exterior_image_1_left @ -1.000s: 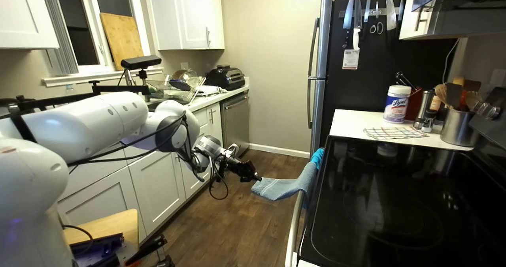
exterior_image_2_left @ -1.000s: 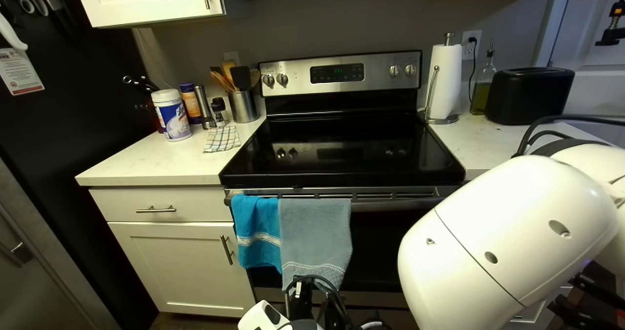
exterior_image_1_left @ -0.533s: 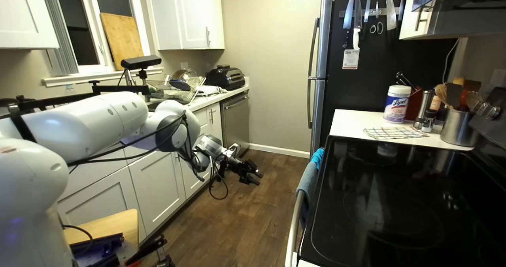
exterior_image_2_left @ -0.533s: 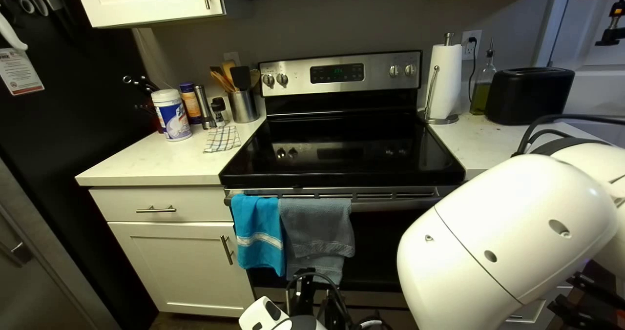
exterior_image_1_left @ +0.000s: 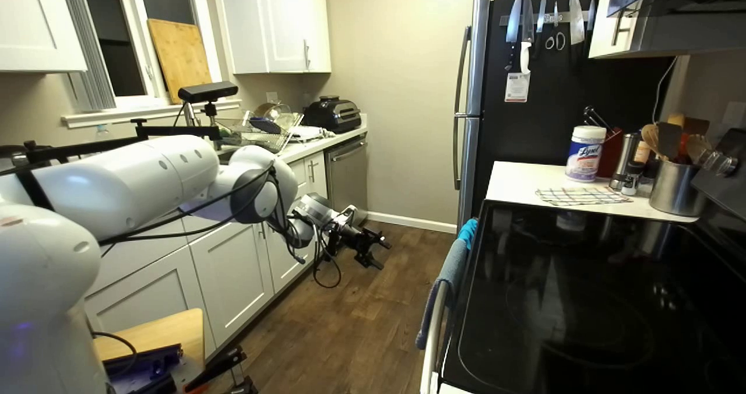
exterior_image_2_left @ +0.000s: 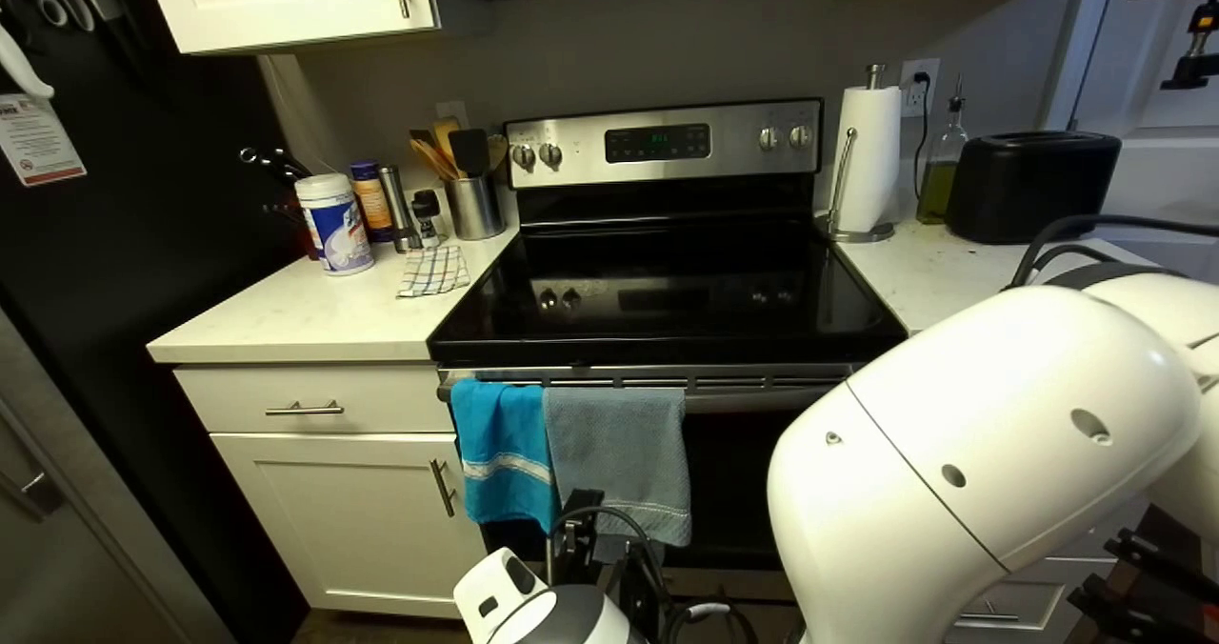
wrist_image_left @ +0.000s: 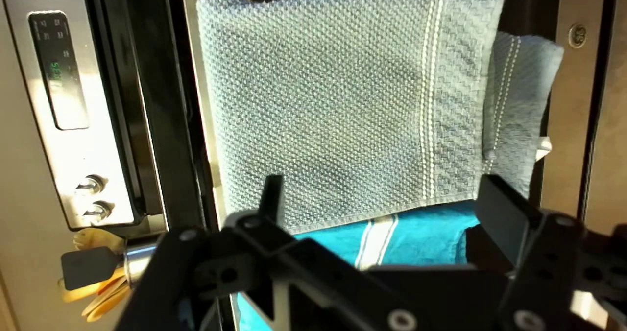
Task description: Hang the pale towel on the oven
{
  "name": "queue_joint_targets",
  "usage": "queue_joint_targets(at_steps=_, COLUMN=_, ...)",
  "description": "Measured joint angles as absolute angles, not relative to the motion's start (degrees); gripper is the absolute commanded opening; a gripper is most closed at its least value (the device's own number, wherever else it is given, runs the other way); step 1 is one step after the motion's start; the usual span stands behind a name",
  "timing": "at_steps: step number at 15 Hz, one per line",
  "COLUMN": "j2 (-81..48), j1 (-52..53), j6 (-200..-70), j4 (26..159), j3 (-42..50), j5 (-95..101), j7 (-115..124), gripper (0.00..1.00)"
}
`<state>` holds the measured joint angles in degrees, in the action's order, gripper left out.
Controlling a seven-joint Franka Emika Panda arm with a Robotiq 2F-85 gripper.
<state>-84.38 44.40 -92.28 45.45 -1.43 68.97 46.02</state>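
While the pale towel [wrist_image_left: 333,101] is draped over the bar handle [exterior_image_2_left: 762,401] of the oven [exterior_image_2_left: 667,311], the claw [wrist_image_left: 384,196] is held in front of it, with its fingers [wrist_image_left: 502,213] spread wide apart and nothing gripped between them. In an exterior view, the claw is seen apart from the pale towel, with wooden floor [exterior_image_1_left: 367,324] visible between the two. The pale towel is folded across the bar handle in two hanging layers; the rear layer is seen below the hem of the front one, and both are crossed by white stitched lines near their ends. Just beside it, on the same handle, a bright blue towel [exterior_image_2_left: 500,444] with a light stripe is hung. On the worktop [exterior_image_2_left: 286,315] next to the oven, a checked cloth [exterior_image_2_left: 433,271] is laid near a wipes canister [exterior_image_2_left: 335,230] and a metal utensil holder [exterior_image_2_left: 474,209] containing a black spatula [exterior_image_2_left: 469,152]. On the oven's other side, a paper towel roll [exterior_image_2_left: 867,163] is stood upright.
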Motion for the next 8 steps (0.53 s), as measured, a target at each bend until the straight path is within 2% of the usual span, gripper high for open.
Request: queue_joint_targets(at_steps=8, j2=-84.0, j1=43.3, j6=-92.2, j4=42.5, j3=-1.1, j5=67.5, j7=45.2, gripper=1.00)
